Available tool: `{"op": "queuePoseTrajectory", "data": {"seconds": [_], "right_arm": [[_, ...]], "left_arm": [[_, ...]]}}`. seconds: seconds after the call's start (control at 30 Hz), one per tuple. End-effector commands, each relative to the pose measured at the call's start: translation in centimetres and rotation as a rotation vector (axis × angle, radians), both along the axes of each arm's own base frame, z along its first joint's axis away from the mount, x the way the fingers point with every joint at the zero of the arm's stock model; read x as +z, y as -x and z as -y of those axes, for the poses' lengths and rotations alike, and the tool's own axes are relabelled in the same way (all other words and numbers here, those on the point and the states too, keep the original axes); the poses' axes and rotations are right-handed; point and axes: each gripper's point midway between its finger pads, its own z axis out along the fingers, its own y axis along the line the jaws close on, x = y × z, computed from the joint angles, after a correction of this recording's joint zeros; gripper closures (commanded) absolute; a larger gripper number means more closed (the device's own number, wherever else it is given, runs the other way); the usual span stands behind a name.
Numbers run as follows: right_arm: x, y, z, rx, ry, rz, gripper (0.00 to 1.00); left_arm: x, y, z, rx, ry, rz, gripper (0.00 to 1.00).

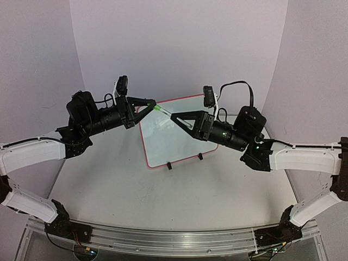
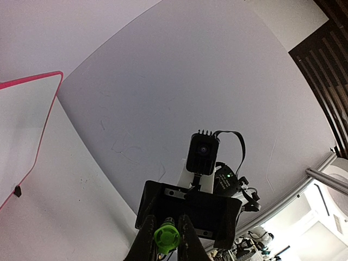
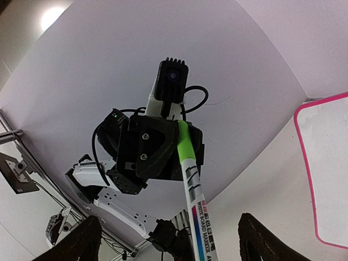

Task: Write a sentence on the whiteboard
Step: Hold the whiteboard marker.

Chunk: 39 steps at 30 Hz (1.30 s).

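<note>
The whiteboard (image 1: 163, 147), white with a pink-red frame, stands tilted on black feet at the table's middle back. It also shows in the left wrist view (image 2: 22, 125) and the right wrist view (image 3: 326, 163). No green sentence shows on it. A white marker (image 1: 163, 111) with a green cap (image 2: 166, 236) hangs in the air before the board's top edge. My left gripper (image 1: 154, 103) is shut on the cap end (image 3: 185, 144). My right gripper (image 1: 173, 116) faces it, fingers wide apart around the marker's white barrel (image 3: 196, 206) without touching it.
A curved white backdrop closes the table's back and sides. An aluminium rail (image 1: 174, 239) runs along the near edge with both arm bases. The board's black clip feet (image 1: 169, 166) rest on the grey tabletop in front of it.
</note>
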Motion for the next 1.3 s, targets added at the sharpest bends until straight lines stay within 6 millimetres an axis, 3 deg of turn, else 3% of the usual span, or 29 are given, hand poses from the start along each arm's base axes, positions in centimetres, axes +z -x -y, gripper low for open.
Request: {"op": "queuePoseTrajectory", "data": {"seconds": [0.0,0.33,0.8,0.9,1.1,1.27], "right_arm": [[3.6,1.3,-0.4,0.063,-0.097,0.056,0.18],[3.4,1.0,-1.2,0.042,-0.103,0.046,0.23],[4.1,1.0,-1.4,0.031,-0.125,0.072,0.33],[4.3,1.1,-1.4,0.032,-0.133,0.081,0.39],[4.5,1.0,-0.9,0.013,-0.148,0.092,0.62],[4.6,0.9,-0.5,-0.008,-0.161,0.093,0.66]], "left_arm": [[1.4,0.4,-0.1,-0.011,0.041,0.049,1.0],[-0.8,-0.1,0.6,0.026,-0.026,0.054,1.0],[-2.1,0.0,1.1,0.024,-0.092,0.043,1.0],[-2.4,0.0,1.4,0.014,-0.094,0.03,1.0],[-2.5,0.2,1.5,0.0,-0.092,0.021,1.0],[-2.3,0.4,1.2,0.002,-0.091,0.025,1.0]]}}
